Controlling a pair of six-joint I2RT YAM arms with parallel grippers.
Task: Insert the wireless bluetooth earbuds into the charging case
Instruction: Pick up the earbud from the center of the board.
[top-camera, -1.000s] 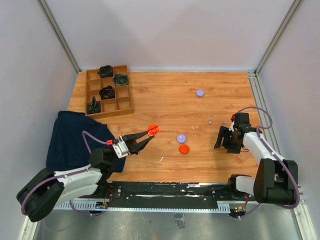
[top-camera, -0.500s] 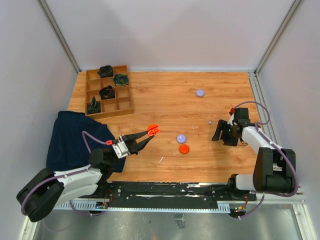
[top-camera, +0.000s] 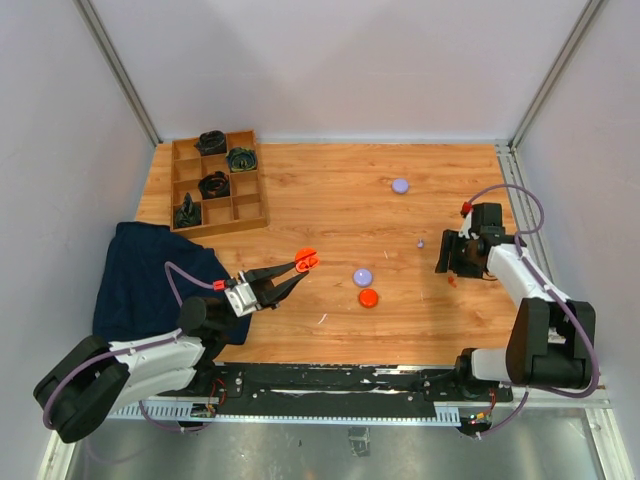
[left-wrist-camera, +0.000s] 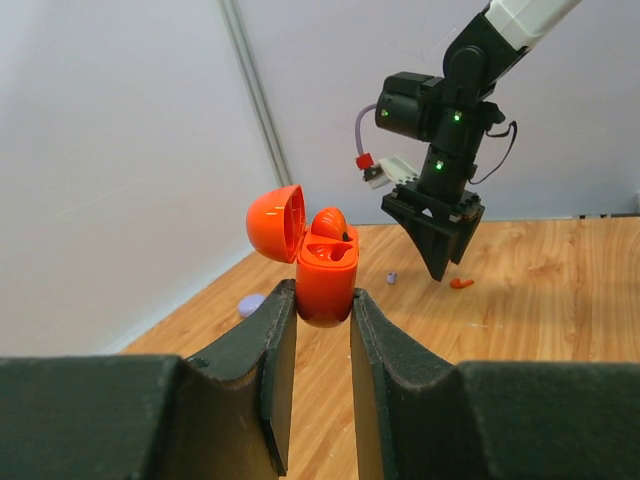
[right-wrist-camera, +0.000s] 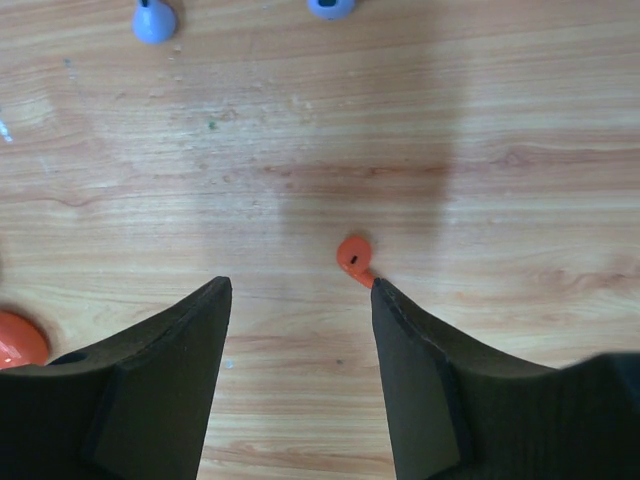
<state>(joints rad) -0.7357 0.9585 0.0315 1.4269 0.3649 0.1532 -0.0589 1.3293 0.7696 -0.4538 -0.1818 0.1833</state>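
Observation:
My left gripper (left-wrist-camera: 318, 297) is shut on an orange-red charging case (left-wrist-camera: 326, 278), held up off the table with its lid open. One orange-red earbud sits in it. In the top view the case (top-camera: 306, 260) is left of centre. A loose orange-red earbud (right-wrist-camera: 353, 257) lies on the wood just ahead of my right gripper (right-wrist-camera: 300, 287), which is open and points down over it. The earbud's stem ends by the tip of the right-hand finger. In the top view this earbud (top-camera: 452, 281) is beside the right gripper (top-camera: 444, 264). Two lavender earbuds (right-wrist-camera: 154, 22) (right-wrist-camera: 330, 6) lie farther off.
A lavender disc (top-camera: 363, 277) and an orange-red disc (top-camera: 369, 297) lie mid-table, and another lavender disc (top-camera: 401, 186) sits farther back. A wooden tray (top-camera: 252, 212) with black coiled bundles stands at the back left. A dark blue cloth (top-camera: 140, 280) covers the left edge.
My right gripper has shifted slightly toward the back and now sits over the orange-red earbud, its jaws a little narrower. The left arm and the case have not moved.

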